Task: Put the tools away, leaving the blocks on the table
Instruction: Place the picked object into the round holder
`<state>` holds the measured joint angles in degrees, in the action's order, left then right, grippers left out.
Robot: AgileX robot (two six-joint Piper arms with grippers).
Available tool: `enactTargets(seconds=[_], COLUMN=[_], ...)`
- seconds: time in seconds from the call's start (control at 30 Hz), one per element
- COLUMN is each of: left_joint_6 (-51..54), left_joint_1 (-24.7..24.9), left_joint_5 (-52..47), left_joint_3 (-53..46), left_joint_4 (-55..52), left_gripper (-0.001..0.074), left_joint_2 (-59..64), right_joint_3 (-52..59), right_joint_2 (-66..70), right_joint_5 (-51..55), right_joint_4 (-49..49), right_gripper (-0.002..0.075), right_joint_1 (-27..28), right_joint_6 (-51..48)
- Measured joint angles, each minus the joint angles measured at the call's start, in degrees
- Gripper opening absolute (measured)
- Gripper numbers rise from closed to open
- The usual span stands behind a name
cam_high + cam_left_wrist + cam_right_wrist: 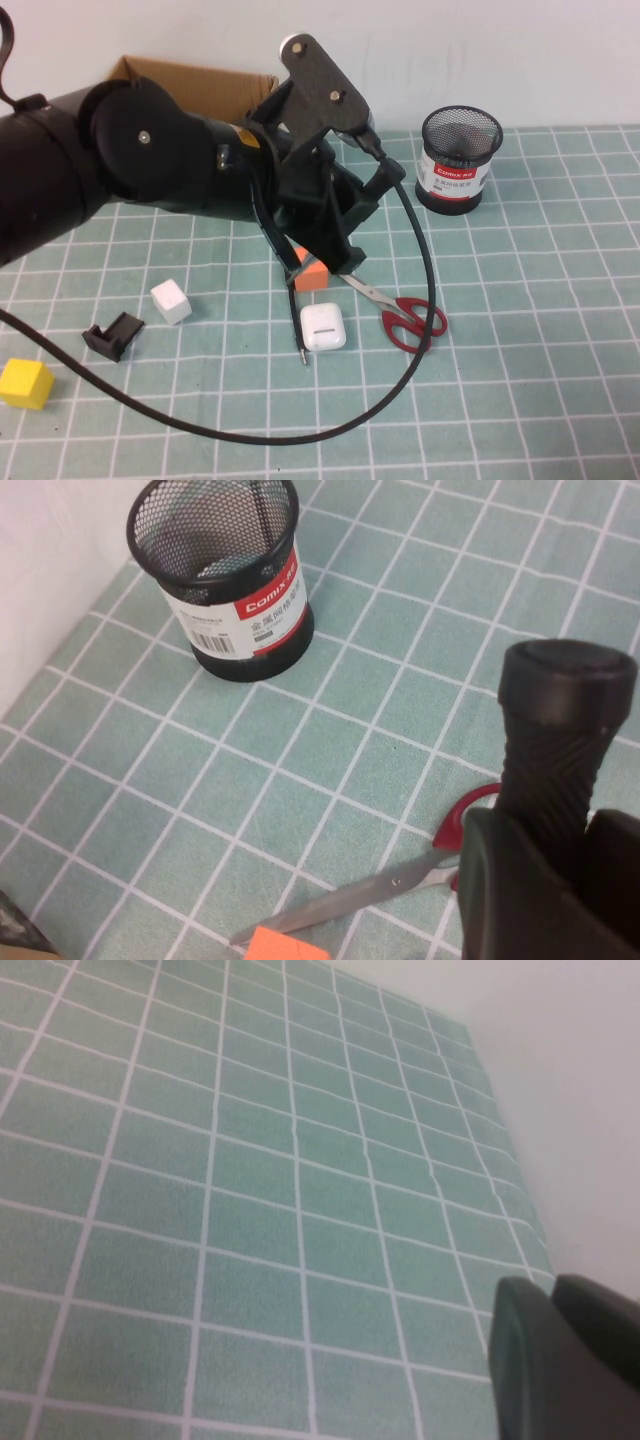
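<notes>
My left gripper (pixel 333 250) hangs over the middle of the table (pixel 520 300), shut on the thick black-handled screwdriver (pixel 560 730), whose ribbed handle sticks out past the fingers (pixel 510 890). Just below it lie the orange block (pixel 311 273) and the red-handled scissors (pixel 408 318), blades toward the block. The thin black screwdriver (pixel 297 325) lies beside a white earbud case (pixel 323 327). A white block (pixel 171 300) and a yellow block (pixel 25 383) sit to the left. My right gripper (pixel 560 1360) is shut and empty over bare mat, outside the high view.
A black mesh pen cup (pixel 460 160) stands at the back right. An open cardboard box (pixel 200 80) sits behind the left arm. A small black bracket (pixel 112 336) lies near the white block. The arm's black cable (pixel 425 300) loops across the mat past the scissors.
</notes>
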<state>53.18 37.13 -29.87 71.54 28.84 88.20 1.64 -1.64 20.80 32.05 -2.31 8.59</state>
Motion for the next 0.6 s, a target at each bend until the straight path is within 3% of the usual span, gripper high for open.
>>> enactTargets(seconds=[0.3, 0.6], left_joint_6=[0.8, 1.2], left_joint_1=[0.0, 0.0], left_joint_5=[5.7, 12.1], left_joint_3=[0.7, 14.9], left_joint_4=[1.1, 9.0], left_gripper=[0.0121, 0.0121], left_joint_2=[0.8, 8.6], right_joint_3=[0.0, 0.0], right_joint_2=[0.0, 0.0], right_joint_5=[0.0, 0.0], right_joint_4=[0.0, 0.0], right_gripper=[-0.0008, -0.0008], right_joint_1=[0.0, 0.0], right_joint_6=[0.0, 0.0])
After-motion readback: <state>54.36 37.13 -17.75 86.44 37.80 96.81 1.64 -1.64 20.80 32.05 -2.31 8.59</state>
